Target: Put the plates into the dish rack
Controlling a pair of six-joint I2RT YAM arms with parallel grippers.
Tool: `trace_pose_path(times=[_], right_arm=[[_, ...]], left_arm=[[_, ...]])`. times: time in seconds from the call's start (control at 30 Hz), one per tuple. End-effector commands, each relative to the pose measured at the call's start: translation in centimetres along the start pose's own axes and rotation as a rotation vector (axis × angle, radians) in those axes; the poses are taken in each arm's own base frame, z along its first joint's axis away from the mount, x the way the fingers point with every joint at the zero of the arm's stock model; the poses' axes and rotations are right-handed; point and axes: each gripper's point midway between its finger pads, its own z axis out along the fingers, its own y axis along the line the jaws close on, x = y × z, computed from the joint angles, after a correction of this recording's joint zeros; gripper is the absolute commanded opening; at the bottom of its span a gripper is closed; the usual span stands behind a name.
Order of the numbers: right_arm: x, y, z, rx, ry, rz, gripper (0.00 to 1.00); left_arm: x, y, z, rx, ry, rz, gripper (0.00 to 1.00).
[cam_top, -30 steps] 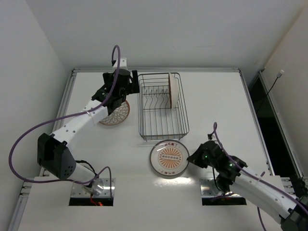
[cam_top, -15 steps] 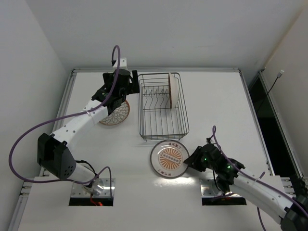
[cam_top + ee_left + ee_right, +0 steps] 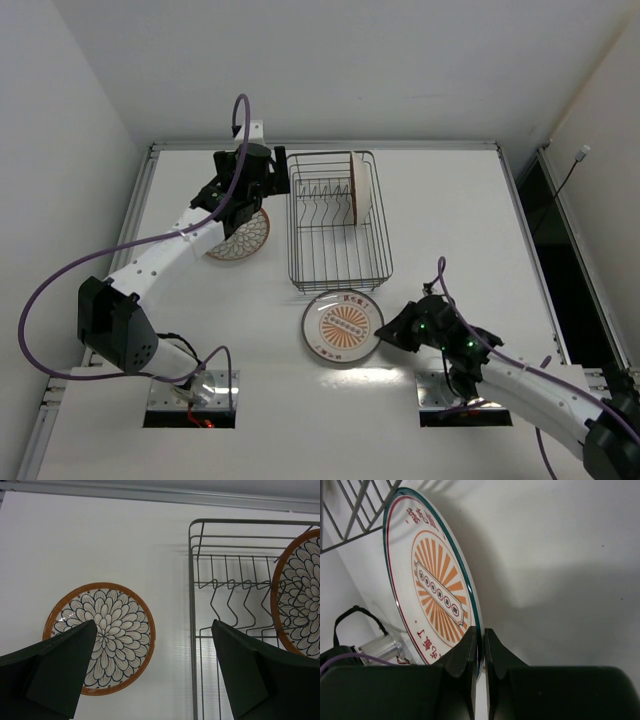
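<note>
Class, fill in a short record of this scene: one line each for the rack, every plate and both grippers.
dish rack: grey wire, holds one plate
plate in rack: upright, at rack's right side
petal plate: flat on table, left of rack
sunburst plate: near side of rack, outside it
left gripper: open, above petal plate
right gripper: shut on sunburst plate's rim

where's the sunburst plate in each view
Top external: sunburst plate sits low centre, just in front of the dish rack, with the right gripper at its rim.
Left wrist: not in it.
Right wrist: it fills the left half, rim pinched in the gripper.
Shared landmark: the dish rack, whose wires show top left in the right wrist view.
</note>
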Motion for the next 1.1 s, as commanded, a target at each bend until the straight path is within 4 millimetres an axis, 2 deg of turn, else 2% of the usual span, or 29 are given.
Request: trace_pose_path(times=[0.0,0.07,0.1,0.13,0.17,0.23,0.33,0.4,0.47,0.5,0.53,0.6,0.63,0.7,0.77,0.8,0.87,0.9,0.97,1.07], right_arm=[[0.6,-3.1,0.8,0.053,-0.001,0.033,0.0],[0.8,-3.4,0.5,0.073,0.006,0.023,0.0],[0.5,-2.1,0.2,0.039,0.002,0.014,0.0],[0.5,-2.5,-0.1,0.06,-0.002,0.0,0.0],[0.4,-1.7,-0.4,0.044,0.0,-0.008,0.0],[0.6,-1.6,-1.3,0.05,0.012,-0.033,0.0],[0.4,0.8,-3.0,-0.034,0.016,-0.127,0.0],[0.0,1.6,-4.5,-0.03,0.017,-0.248,0.0],[-0.6,1.4,-6.6,0.035,0.008,-0.356,0.0],[-1.7,2.8,-7.9,0.027,-0.038,-0.383,0.0],[-1.9,2.5,-8.9,0.057,-0.043,-0.399,0.0],[-3.2,3.7,-10.3,0.065,-0.094,-0.436,0.0],[-4.0,5.6,-11.9,0.04,-0.124,-0.445,0.0],[-5.2,7.9,-13.3,0.049,-0.15,-0.493,0.0],[-6.1,8.8,-14.1,0.072,-0.171,-0.543,0.0],[-6.7,10.2,-15.2,0.054,-0.197,-0.555,0.0],[-7.5,11.0,-15.9,0.079,-0.219,-0.58,0.0],[-8.3,12.7,-17.1,0.049,-0.257,-0.597,0.0],[-9.5,13.8,-17.4,0.086,-0.287,-0.618,0.0],[-12.3,17.6,-19.5,0.09,-0.402,-0.637,0.0]], left_arm=[[-1.9,0.1,-0.1,-0.008,-0.04,-0.029,1.0],[-1.9,0.1,-0.1,-0.008,-0.04,-0.029,1.0],[-1.9,0.1,-0.1,-0.008,-0.04,-0.029,1.0],[-1.9,0.1,-0.1,-0.008,-0.04,-0.029,1.0],[-1.9,0.1,-0.1,-0.008,-0.04,-0.029,1.0],[-1.9,0.2,-0.1,-0.018,-0.043,-0.029,1.0],[-2.0,0.4,-0.1,-0.027,-0.046,-0.029,1.0],[-2.0,0.6,-0.1,-0.036,-0.049,-0.029,1.0],[-2.0,0.6,-0.1,-0.036,-0.049,-0.029,1.0],[-2.0,0.6,-0.1,-0.036,-0.049,-0.029,1.0],[-2.0,0.6,-0.1,-0.036,-0.049,-0.029,1.0],[-2.1,0.7,-0.1,-0.045,-0.052,-0.029,1.0],[-2.1,0.7,-0.1,-0.045,-0.052,-0.029,1.0],[-2.1,0.9,-0.1,-0.053,-0.055,-0.029,1.0],[-2.1,0.9,-0.1,-0.053,-0.055,-0.029,1.0],[-1.8,0.8,0.2,-0.056,-0.047,-0.025,1.0],[-1.8,0.8,0.2,-0.056,-0.047,-0.016,1.0],[-1.8,1.0,0.2,-0.065,-0.05,-0.016,1.0],[-1.6,1.1,0.1,-0.067,-0.042,-0.011,1.0],[-2.0,1.0,0.1,-0.065,-0.05,-0.016,1.0]])
